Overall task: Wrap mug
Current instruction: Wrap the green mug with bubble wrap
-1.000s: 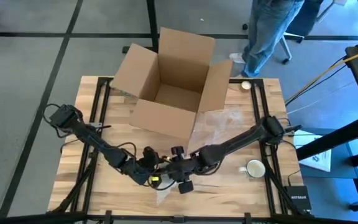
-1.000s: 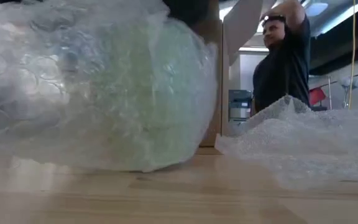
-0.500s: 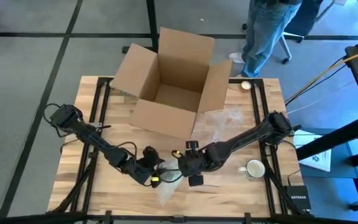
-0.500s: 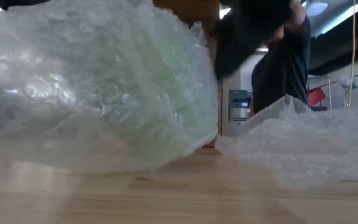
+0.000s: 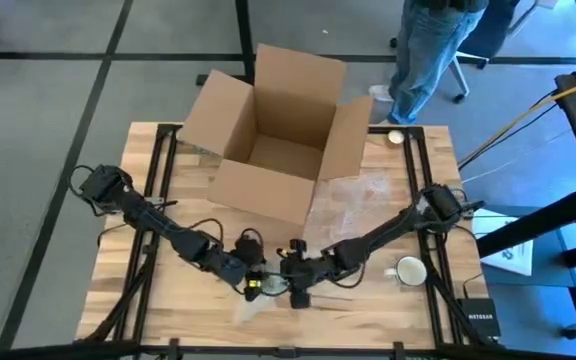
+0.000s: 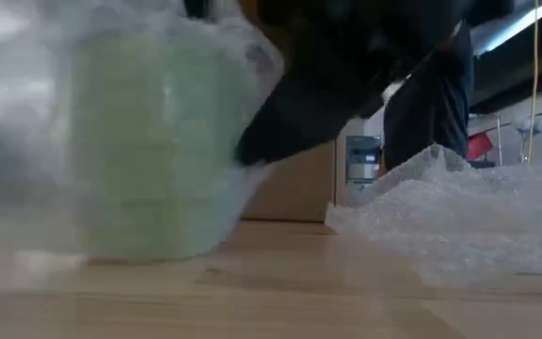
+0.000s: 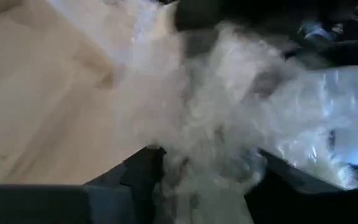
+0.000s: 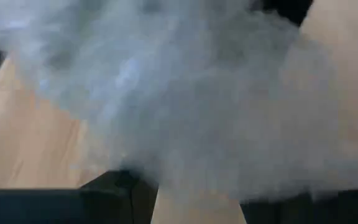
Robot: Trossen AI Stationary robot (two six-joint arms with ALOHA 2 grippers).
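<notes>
Mug [image 6: 144, 141], swathed in wrap [image 7: 229, 124], low centre of high frame. Left gripper [image 5: 251, 283] pinches wrap; right gripper [image 5: 293, 285] alongside, finger state unclear. Risk: wrap slips loose, mug tips, if pull uneven.

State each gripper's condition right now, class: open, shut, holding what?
Left gripper: shut on the bubble wrap around the mug.
Right gripper: at the bundle; cannot be told.
</notes>
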